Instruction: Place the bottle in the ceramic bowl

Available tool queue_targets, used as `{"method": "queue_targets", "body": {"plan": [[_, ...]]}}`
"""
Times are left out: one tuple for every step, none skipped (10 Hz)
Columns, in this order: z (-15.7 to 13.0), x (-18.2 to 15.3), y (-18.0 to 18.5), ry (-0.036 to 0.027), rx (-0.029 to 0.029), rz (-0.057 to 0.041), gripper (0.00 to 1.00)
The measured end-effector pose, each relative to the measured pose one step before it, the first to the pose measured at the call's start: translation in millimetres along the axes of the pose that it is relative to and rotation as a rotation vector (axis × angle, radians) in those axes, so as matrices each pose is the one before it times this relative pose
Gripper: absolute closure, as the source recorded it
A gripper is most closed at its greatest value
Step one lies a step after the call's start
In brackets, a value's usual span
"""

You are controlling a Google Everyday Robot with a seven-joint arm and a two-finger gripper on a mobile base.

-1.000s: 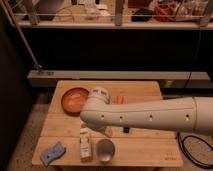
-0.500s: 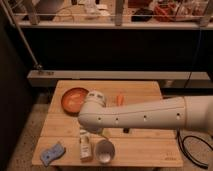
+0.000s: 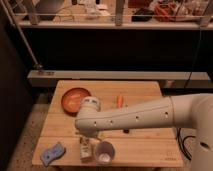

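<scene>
The arm edged lower; gripper, jaws spread, hangs over the bottle beside the cup, and should straddle its body squarely, clear of cup, before closing.

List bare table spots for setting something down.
Free: back right of table, past the orange stick; front right, past the white cup. Crowded: front left, where sponge, bottle and cup sit close, the open gripper above the bottle.
</scene>
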Motion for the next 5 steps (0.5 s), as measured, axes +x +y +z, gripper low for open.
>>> {"method": "queue_targets", "body": {"plan": [[5.13, -1.59, 1.1, -0.00377, 0.00274, -0.00502, 0.2], [10.95, -5.83, -0.91, -0.01383, 0.00117, -0.01302, 0.2], [9.51, -4.37, -4.03, -0.0077, 0.00377, -0.00966, 0.2], [4.38, -2.27, -2.29, -0.00439, 0.00263, -0.00505, 0.2], [1.68, -1.78, -1.51, -0.00385, -0.00009, -0.00119, 0.2]]}}
